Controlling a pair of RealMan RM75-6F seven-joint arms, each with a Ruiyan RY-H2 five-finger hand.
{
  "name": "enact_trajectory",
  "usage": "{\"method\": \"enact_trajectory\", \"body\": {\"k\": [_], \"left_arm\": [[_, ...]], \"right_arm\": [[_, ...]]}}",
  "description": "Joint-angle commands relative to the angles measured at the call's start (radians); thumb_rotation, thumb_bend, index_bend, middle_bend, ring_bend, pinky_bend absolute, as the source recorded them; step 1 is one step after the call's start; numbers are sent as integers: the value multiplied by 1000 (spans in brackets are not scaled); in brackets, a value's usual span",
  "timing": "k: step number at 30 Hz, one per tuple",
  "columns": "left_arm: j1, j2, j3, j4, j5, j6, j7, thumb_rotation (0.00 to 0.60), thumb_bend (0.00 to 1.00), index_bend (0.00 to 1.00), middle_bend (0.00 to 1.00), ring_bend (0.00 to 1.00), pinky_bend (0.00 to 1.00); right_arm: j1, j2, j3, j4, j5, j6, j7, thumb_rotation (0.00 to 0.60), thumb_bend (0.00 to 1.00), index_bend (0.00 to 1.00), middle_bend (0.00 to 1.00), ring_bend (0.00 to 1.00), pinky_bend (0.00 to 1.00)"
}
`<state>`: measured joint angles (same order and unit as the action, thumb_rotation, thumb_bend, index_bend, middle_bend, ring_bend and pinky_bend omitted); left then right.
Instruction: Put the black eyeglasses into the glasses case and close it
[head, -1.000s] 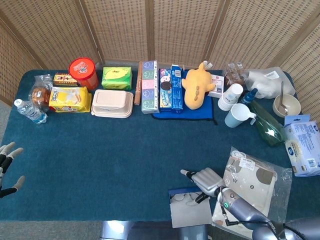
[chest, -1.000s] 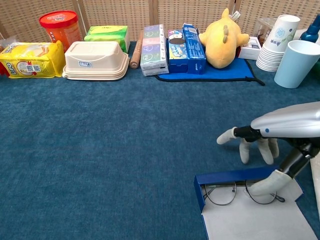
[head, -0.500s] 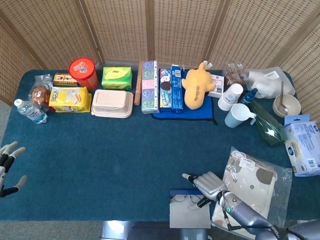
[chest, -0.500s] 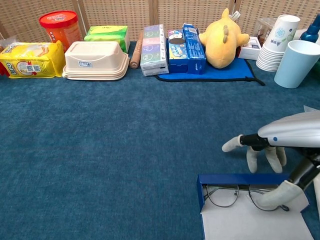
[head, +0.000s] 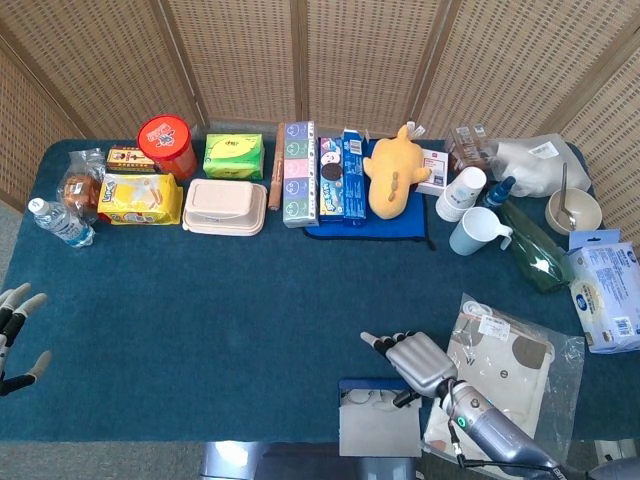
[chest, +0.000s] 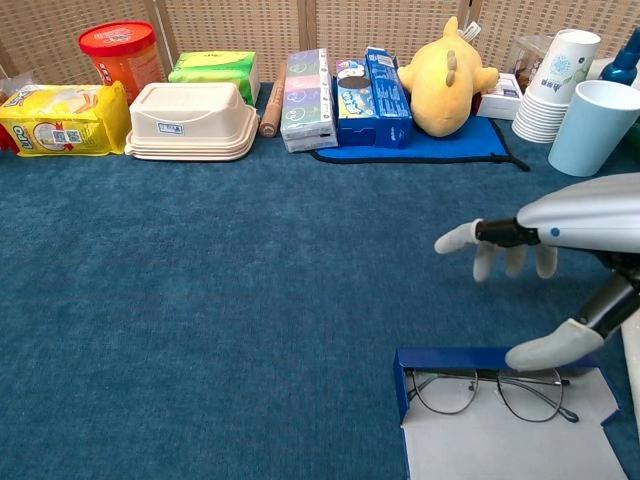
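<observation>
In the head view, the flat blue glasses case with its pale grey lining (head: 378, 424) lies open at the near edge of the blue carpeted surface (head: 250, 300). The right hand (head: 415, 360) hovers just beyond the case with fingers spread, holding nothing; the left hand (head: 15, 335) waits far to the case's left, also spread. In the chest view, the thin black wire-framed eyeglasses (chest: 487, 389) already lie inside the case. Judged so, placing is done; closing remains.

Cluttered blue-carpeted table (head: 230, 300), open glasses case (chest: 500, 425)
</observation>
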<state>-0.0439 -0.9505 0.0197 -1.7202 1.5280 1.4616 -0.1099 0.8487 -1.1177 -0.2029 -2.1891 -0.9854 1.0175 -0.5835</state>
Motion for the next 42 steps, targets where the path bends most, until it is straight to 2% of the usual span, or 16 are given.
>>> {"method": "enact_trajectory", "body": {"k": [1,5,9,10,14,19,24,34,42], "left_arm": [[1,-2,-2,2,1,4,-3,600,315,100,43,0,0],[3,-8,-4,7,7,14,-9,600,315,96,43,0,0],[1,-11,-6,13,11,15,-28,600,315,94,43,0,0],[-2,-10,-8,15,10,13,-41,600,315,93,43,0,0],[-5,-8,-12,20,18,19,-54,600,315,87,43,0,0],[-6,-4,-13,18,37,33,-67,600,315,86,43,0,0],[-11,-11,-12,32,31,21,-105,600,316,85,42,0,0],[-1,-17,-5,60,39,37,-135,600,315,80,38,0,0],[10,-15,3,78,48,50,-150,600,315,78,35,0,0]], "right_arm": [[-71,1,-27,-12,-108,82,-26,245,197,0,224,250,336],[-163,-18,-68,20,-290,180,-66,278,202,0,223,237,331],[-242,-36,-109,42,-424,245,-105,308,201,0,221,225,323],[-270,-42,-124,52,-467,266,-109,331,201,0,219,217,321],[-339,-64,-146,98,-560,316,-108,381,200,0,211,190,307],[-438,-96,-181,174,-635,361,-111,398,198,0,191,168,293],[-500,-128,-192,234,-676,358,-129,401,195,0,178,146,279],[-607,-181,-190,309,-752,367,-143,400,183,0,159,113,245],[-665,-247,-168,397,-815,364,-160,398,156,0,121,69,188]]}}
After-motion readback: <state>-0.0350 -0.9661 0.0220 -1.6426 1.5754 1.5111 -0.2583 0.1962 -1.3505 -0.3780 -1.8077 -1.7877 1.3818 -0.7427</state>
